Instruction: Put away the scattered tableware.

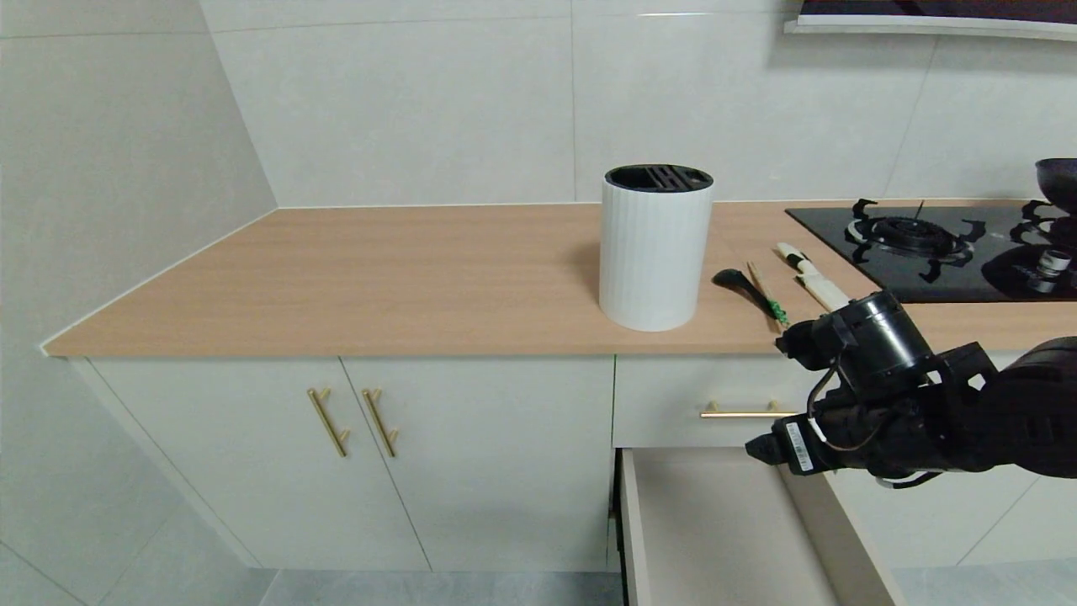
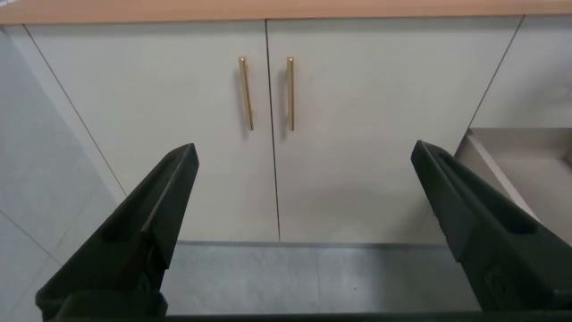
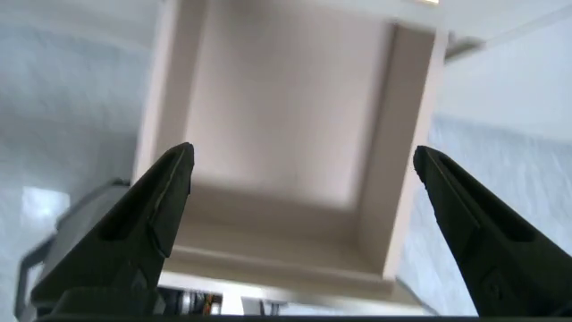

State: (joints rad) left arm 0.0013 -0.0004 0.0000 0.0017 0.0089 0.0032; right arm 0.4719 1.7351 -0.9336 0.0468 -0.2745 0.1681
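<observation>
On the wooden counter (image 1: 421, 278) a white ribbed utensil holder (image 1: 655, 252) with a black slotted top stands upright. To its right lie a black spoon (image 1: 734, 280), chopsticks with a green end (image 1: 767, 296) and a white-handled utensil (image 1: 812, 279). My right arm (image 1: 883, 391) hangs in front of the counter edge, over an open, empty drawer (image 1: 715, 522). My right gripper (image 3: 302, 150) is open above the drawer's bare bottom (image 3: 286, 116), holding nothing. My left gripper (image 2: 304, 150) is open and empty, low down, facing the cabinet doors (image 2: 268, 134).
A black gas hob (image 1: 925, 244) with a dark pot (image 1: 1058, 181) occupies the counter's right end. Above the open drawer sits a shut drawer with a gold handle (image 1: 745, 411). Two cabinet doors with gold handles (image 1: 353, 421) lie to the left. Tiled walls close the back and left.
</observation>
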